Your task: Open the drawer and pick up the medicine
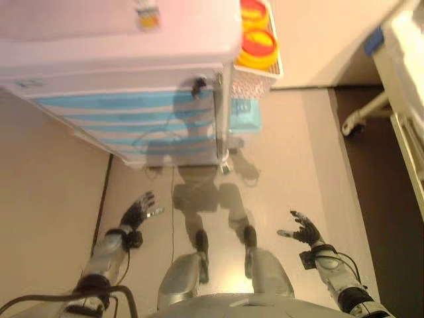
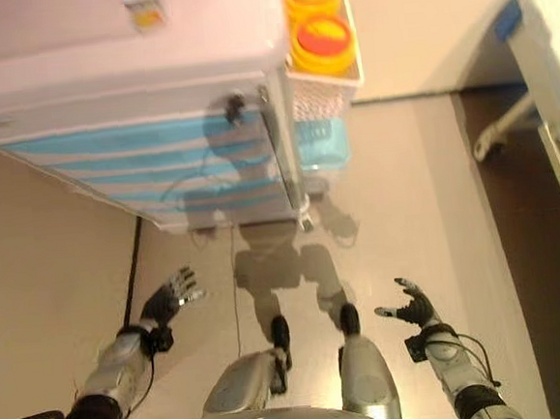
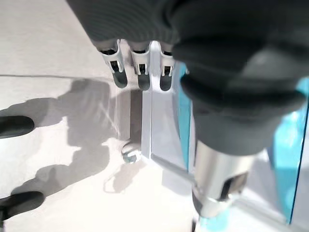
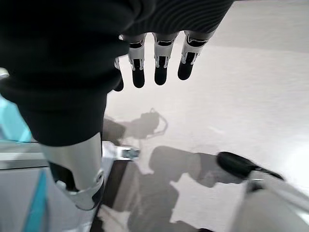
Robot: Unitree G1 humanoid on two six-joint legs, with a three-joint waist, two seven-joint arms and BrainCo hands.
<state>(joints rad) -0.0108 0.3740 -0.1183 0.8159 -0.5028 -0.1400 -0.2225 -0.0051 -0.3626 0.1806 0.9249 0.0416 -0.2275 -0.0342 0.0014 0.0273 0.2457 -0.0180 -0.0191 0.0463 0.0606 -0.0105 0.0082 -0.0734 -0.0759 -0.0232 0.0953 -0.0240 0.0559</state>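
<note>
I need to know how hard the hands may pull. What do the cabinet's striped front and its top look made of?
The cabinet front looks like smooth plastic or painted panel, matt, with blue and white stripes. Its top looks like glossy white plastic, with rounded edges that catch the light. Neither is certain.

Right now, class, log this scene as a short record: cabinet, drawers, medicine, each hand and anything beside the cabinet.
cabinet: white cabinet with blue-striped drawer fronts, standing on the floor ahead of the robot
drawers: all appear closed
medicine: not visible
left hand: open, empty, well above the floor, short of the cabinet
right hand: open, empty, apart from the cabinet
beside cabinet: yellow containers with red lids in a side rack
</note>
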